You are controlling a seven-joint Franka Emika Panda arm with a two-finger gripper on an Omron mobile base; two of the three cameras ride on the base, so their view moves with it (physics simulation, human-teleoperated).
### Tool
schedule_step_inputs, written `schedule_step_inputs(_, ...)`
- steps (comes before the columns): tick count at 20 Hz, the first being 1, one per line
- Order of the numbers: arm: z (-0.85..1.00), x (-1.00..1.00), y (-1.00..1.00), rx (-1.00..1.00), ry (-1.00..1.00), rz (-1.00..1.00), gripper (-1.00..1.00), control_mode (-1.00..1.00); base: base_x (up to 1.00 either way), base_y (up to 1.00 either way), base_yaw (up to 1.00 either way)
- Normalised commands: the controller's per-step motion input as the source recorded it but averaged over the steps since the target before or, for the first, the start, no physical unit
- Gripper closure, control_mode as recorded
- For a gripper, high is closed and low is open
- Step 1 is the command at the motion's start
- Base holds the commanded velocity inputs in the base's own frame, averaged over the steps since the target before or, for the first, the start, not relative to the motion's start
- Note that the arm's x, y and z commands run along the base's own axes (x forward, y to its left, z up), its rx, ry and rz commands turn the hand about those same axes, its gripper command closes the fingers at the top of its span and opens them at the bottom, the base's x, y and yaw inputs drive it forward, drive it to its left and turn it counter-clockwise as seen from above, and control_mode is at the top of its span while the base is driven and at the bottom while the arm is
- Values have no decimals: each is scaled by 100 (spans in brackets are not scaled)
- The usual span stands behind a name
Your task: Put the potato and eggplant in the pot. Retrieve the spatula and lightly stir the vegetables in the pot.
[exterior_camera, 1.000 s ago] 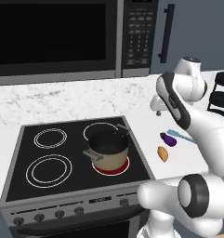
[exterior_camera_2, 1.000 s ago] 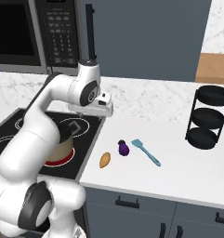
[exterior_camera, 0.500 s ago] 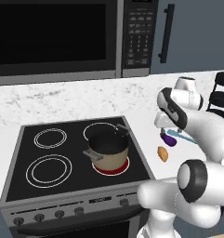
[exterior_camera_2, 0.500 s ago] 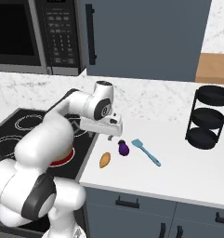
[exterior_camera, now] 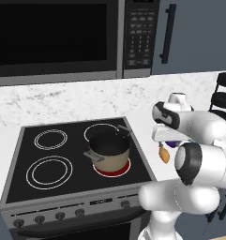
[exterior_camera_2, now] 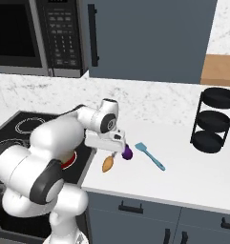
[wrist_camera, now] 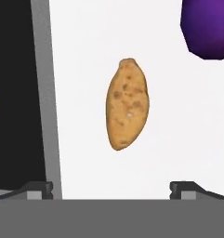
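Gripper (exterior_camera_2: 115,148) is hovering wide open over the potato (wrist_camera: 127,104) beside the eggplant (wrist_camera: 207,27); looks like the first pickup, needing a straight drop before pinching.

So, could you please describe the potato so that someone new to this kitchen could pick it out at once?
Start at the black stove and move to the white counter just beside its edge. The potato lies there, under the open claw, beside a dark purple eggplant and a thin blue spatula. It is the only orange-tan, speckled, pointed oval lump.
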Motion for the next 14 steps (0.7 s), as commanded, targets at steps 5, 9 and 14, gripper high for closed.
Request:
schedule_step_inputs(5, -40, 13, 0, 0, 6, 0, -100, -100, 0, 0, 0)
schedule_step_inputs(9, -36, 26, 0, 0, 1, 0, -100, -100, 0, 0, 0)
schedule_step_inputs(14, -31, 23, -1, 0, 0, 0, -100, -100, 0, 0, 0)
